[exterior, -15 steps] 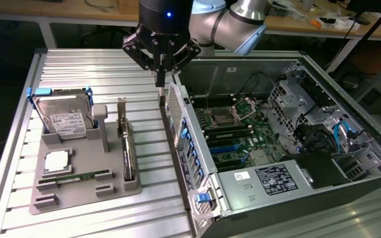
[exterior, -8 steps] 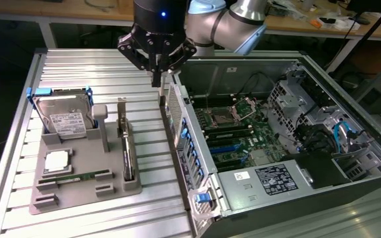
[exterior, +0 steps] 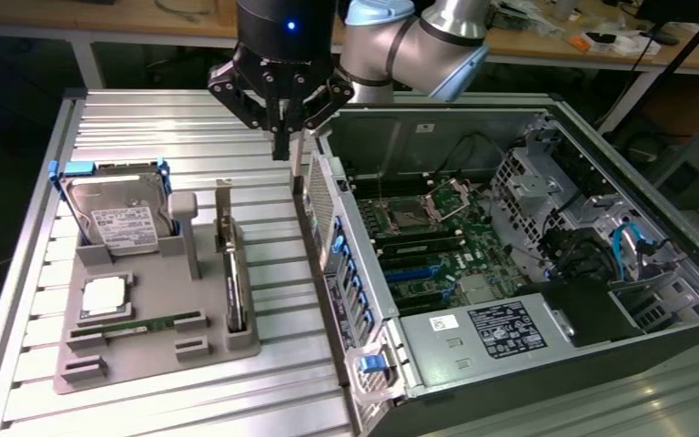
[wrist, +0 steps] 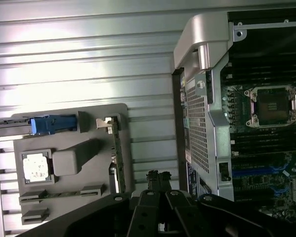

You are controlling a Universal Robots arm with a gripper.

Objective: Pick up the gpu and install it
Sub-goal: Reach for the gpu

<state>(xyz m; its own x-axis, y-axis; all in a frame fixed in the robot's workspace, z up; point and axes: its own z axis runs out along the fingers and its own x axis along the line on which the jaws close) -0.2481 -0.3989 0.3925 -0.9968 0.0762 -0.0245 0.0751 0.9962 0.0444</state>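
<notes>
My pincer [exterior: 283,150] is closed, its two fingers pressed together with nothing between them. It points straight down and hangs over the bare metal surface [exterior: 167,118], in the gap between the grey tray [exterior: 156,360] and the computer case [exterior: 471,114]. It touches neither one. In the wrist view I see the tips of the pincer [wrist: 157,176] close to the left edge of the case.

The gpu [exterior: 232,273] is not picked up yet. It stands on its thin edge in a slot of the grey tray, on the side of the tray nearest the case, with its silver end plate sticking up at the far end. In the wrist view the gpu [wrist: 117,153] looks like a thin green strip, and the pincer is near it but apart from it.

On the same tray, toward the exterior view's left, a hard drive [exterior: 113,218] leans in a blue holder. In front of it lie a square silver chip [exterior: 105,296] and a thin memory stick [exterior: 143,325].

The computer case lies on the exterior view's right with its side open, so I can look in at the green main board [exterior: 429,246] and the square socket [exterior: 404,216]. The grey arm [exterior: 435,36] reaches in from the back, above the case.
</notes>
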